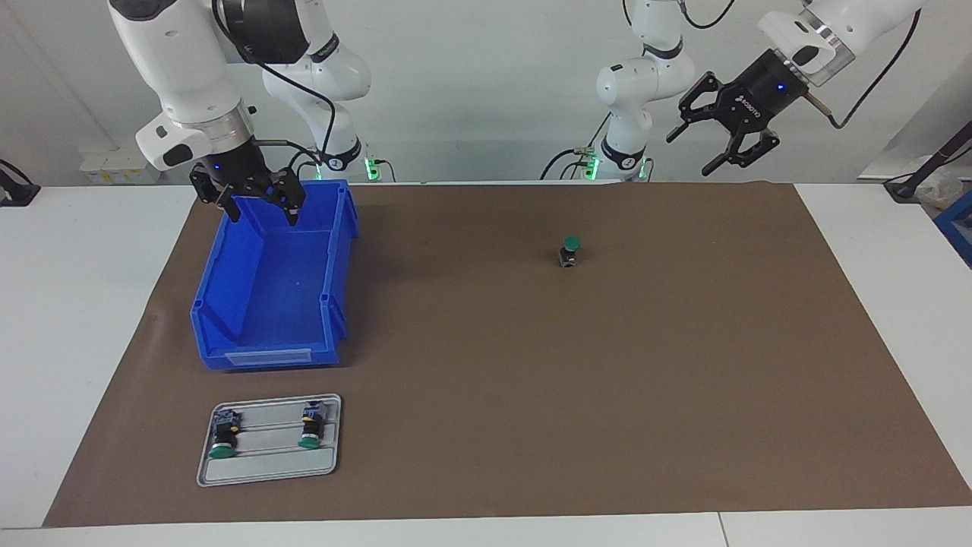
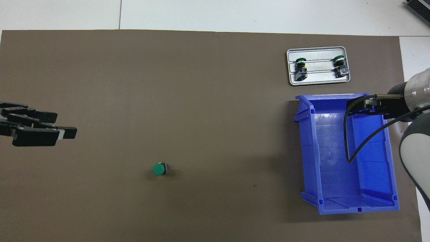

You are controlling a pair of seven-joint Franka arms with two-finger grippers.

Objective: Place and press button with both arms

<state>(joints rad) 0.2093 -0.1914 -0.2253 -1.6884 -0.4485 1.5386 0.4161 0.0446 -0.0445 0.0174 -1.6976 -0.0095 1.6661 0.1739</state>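
One button (image 1: 569,251) (image 2: 158,169) stands upright on the brown mat (image 1: 531,365), green cap up, with neither gripper touching it. My left gripper (image 1: 692,154) (image 2: 63,125) hangs open and empty, raised above the mat toward the left arm's end of the table, well away from the button. My right gripper (image 1: 262,210) is open and empty too. It hovers over the end of the blue bin (image 1: 273,304) (image 2: 349,154) that is farthest from the robots.
A grey tray (image 1: 326,433) (image 2: 319,79) lies on the mat beside the bin, farther from the robots. Two more green-capped buttons (image 1: 224,437) (image 1: 310,428) lie on their sides on it. The bin holds nothing I can see.
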